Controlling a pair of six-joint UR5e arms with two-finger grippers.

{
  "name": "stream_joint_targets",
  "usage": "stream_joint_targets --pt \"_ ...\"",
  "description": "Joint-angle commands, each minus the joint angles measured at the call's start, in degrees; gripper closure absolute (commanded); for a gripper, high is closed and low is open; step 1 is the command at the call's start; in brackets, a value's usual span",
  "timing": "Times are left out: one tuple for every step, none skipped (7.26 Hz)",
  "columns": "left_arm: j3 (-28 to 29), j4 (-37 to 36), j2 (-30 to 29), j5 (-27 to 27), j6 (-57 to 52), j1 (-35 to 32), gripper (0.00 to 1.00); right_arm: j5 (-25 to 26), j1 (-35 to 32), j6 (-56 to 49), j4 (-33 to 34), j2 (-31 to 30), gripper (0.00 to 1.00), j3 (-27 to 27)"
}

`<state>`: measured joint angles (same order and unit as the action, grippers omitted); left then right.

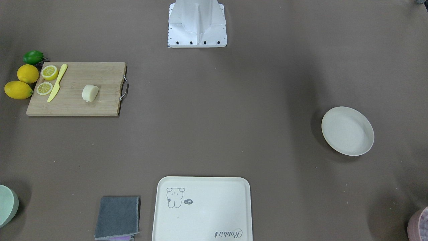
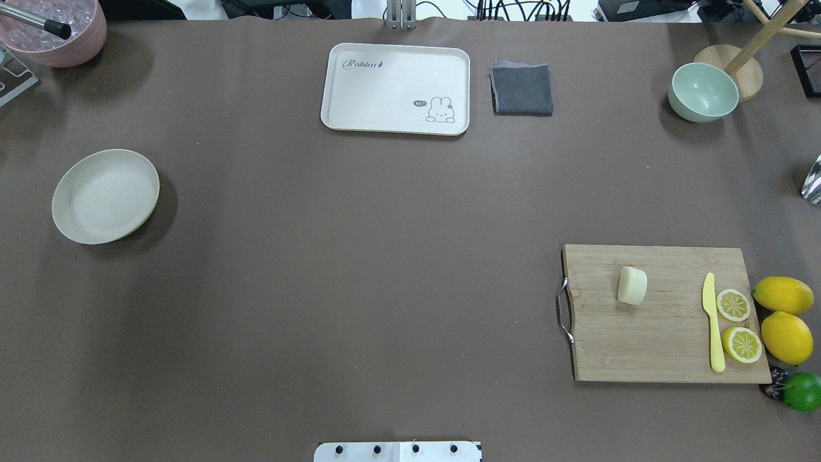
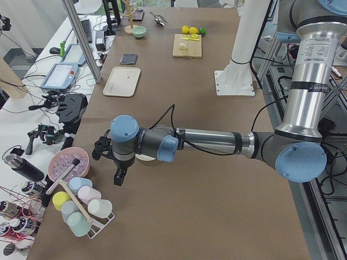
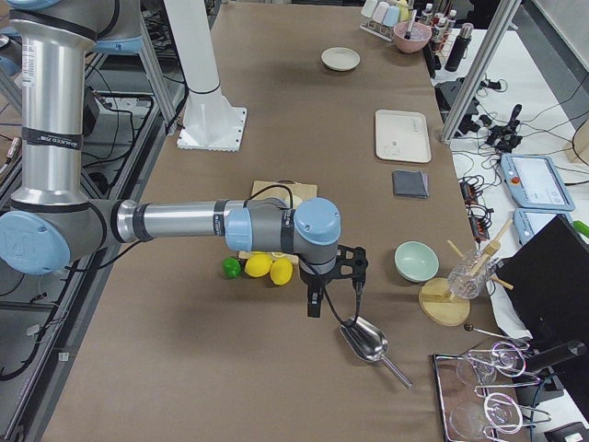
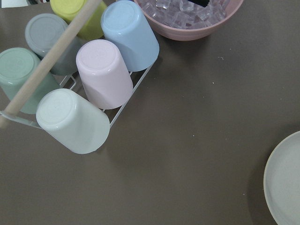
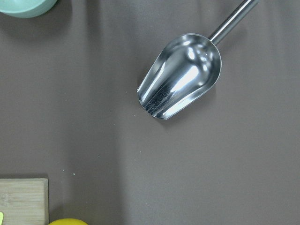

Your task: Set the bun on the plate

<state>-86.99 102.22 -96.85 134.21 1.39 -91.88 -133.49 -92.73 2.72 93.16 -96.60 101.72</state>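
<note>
The pale cream bun (image 2: 632,285) lies on a wooden cutting board (image 2: 667,346) at the robot's right side; it also shows on that board (image 1: 67,103) as a small lump (image 1: 90,92). The off-white round plate (image 2: 106,196) sits far off at the robot's left and holds nothing; its rim (image 5: 283,187) edges into the left wrist view. My left gripper (image 3: 115,172) hangs beyond the plate near the cup rack. My right gripper (image 4: 333,299) hangs above a metal scoop, past the lemons. Both are open.
On the board lie a yellow knife (image 2: 712,321) and two lemon halves (image 2: 733,305); whole lemons (image 2: 784,295) and a lime (image 2: 802,390) lie beside it. Elsewhere: cartoon-print tray (image 2: 396,88), grey cloth (image 2: 522,90), green bowl (image 2: 703,92), pink ice bowl (image 2: 54,29), cup rack (image 5: 89,89), scoop (image 6: 180,75).
</note>
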Motion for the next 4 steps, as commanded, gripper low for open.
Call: stream_joint_targets --pt "-0.54 1.04 0.52 -1.48 -0.24 0.73 0.02 -0.01 0.01 0.01 -0.09 0.01 0.0 -0.03" --pt "-0.37 2.19 0.26 -2.1 0.45 1.17 0.02 -0.01 -0.08 0.01 -0.09 0.01 0.0 0.05" --pt "-0.28 2.28 0.35 -2.28 0.46 1.44 0.02 -0.01 -0.08 -0.17 -0.26 -0.52 0.0 0.23" --pt "0.15 2.2 0.09 -2.46 0.37 1.44 0.02 -0.01 -0.08 -0.17 -0.26 -0.7 0.0 0.4"
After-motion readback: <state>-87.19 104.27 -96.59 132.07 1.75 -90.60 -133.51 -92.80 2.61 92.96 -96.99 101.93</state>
